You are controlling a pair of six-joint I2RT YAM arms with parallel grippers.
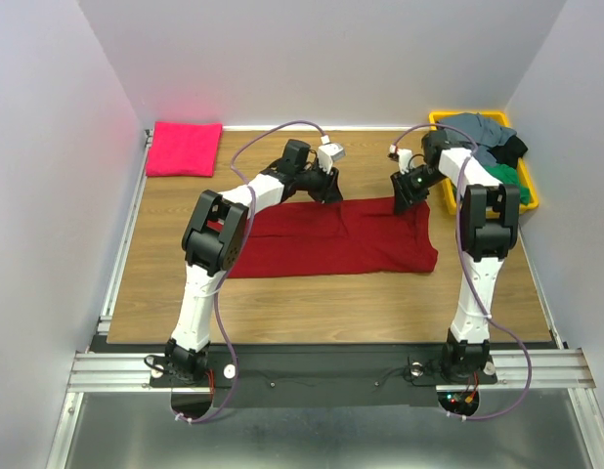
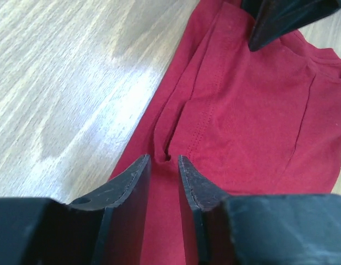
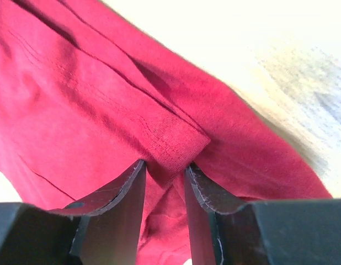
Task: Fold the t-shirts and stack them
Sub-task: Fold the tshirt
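Two claws are open at the crimson t-shirt [image 1: 351, 239]: the left gripper [image 2: 164, 163] and right gripper [image 3: 165, 165] are each straddling a thin ridge of cloth with parted tips, the rest lying beneath and behind them. Such shallow bites would probably risk a slip, or one layer peeling free and skewing the fold.

Wooden table [image 1: 312, 298], crimson t-shirt [image 1: 331, 244] spread centrally, pink t-shirt [image 1: 183, 149] folded — far-left, yellow bin [image 1: 530, 193] — far-right
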